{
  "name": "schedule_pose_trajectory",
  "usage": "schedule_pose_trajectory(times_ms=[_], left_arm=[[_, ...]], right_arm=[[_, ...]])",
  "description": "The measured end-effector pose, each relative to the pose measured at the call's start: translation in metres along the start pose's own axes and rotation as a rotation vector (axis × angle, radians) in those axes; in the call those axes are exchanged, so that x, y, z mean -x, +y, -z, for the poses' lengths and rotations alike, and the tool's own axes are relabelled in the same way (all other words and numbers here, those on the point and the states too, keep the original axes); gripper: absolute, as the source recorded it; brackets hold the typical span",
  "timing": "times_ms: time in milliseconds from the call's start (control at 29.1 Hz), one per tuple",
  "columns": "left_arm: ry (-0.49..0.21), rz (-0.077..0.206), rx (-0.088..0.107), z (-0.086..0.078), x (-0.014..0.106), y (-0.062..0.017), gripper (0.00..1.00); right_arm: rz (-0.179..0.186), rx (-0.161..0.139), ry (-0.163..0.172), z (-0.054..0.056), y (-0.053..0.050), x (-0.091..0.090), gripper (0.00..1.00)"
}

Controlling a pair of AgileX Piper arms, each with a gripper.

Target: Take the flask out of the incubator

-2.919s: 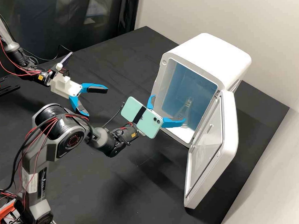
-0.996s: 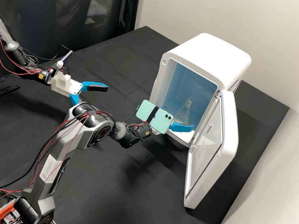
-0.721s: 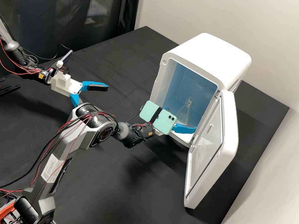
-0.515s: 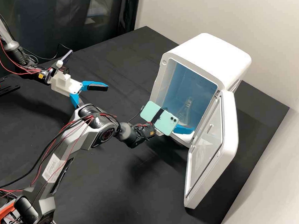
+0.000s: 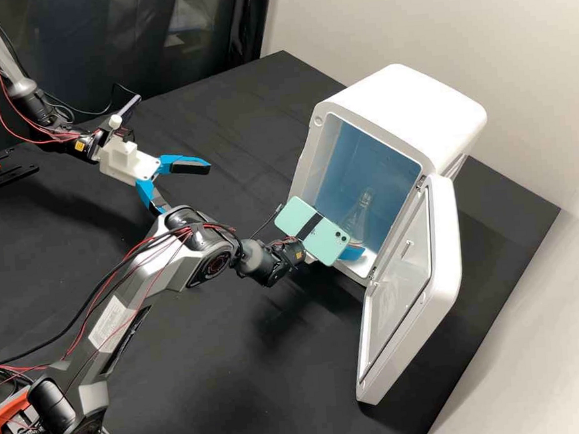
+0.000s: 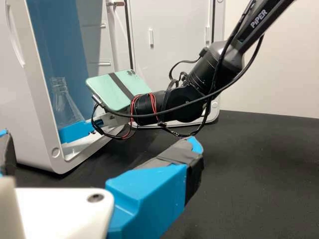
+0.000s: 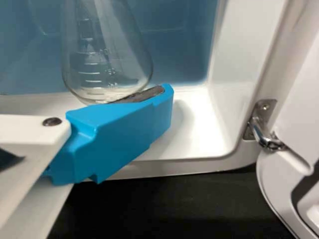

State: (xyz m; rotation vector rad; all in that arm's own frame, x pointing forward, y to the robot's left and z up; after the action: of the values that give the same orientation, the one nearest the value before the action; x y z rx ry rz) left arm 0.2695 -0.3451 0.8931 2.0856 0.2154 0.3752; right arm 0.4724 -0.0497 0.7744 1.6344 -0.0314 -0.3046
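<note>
Flask: clear glass cone flask [image 5: 362, 210] inside the incubator [image 5: 401, 101], standing on its white floor.
Flask's way: upright, long from bottom to top; thin neck up, wide bottom down; not tipped.
Incubator: white box with blue inside walls, sitting on the black bench [image 5: 247, 361]; door [image 5: 408, 281] wide open to one side.
Right arm: long and low over the bench, bent at the elbow, wrist right at the open front of the incubator; mint green phone [image 5: 312, 230] strapped on the wrist.
Right gripper [image 5: 351, 252]: down by the incubator floor, just beside the wide bottom of the flask, maybe touching it; wide open.
Left arm: well apart from the incubator, up above the bench.
Left gripper [image 5: 166, 178]: spread wide open, holding nothing, aimed toward the incubator.
High view: both arms in part, the whole door, and the top of the white box.
Left wrist view: the right arm's wrist from the side, with its red and black wires, and the phone just beside the flask's neck.
Right wrist view: very close to the flask, with the little lines marked on the glass and the metal door hinge [image 7: 259, 127].
</note>
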Motion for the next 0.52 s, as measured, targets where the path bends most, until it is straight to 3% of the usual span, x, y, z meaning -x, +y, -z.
schedule_pose_trajectory(times_ms=[103,309,515], left_arm=[[0.0,0.0,0.0,0.0,0.0,0.0,1.0],[0.0,0.0,0.0,0.0,0.0,0.0,1.0],[0.0,0.0,0.0,0.0,0.0,0.0,1.0]], right_arm=[[-0.004,-0.019,0.013,0.004,0.004,-0.002,1.0],[0.0,-0.028,0.014,0.003,0.008,-0.009,1.0],[-0.019,-0.098,0.011,-0.006,0.02,-0.02,1.0]])
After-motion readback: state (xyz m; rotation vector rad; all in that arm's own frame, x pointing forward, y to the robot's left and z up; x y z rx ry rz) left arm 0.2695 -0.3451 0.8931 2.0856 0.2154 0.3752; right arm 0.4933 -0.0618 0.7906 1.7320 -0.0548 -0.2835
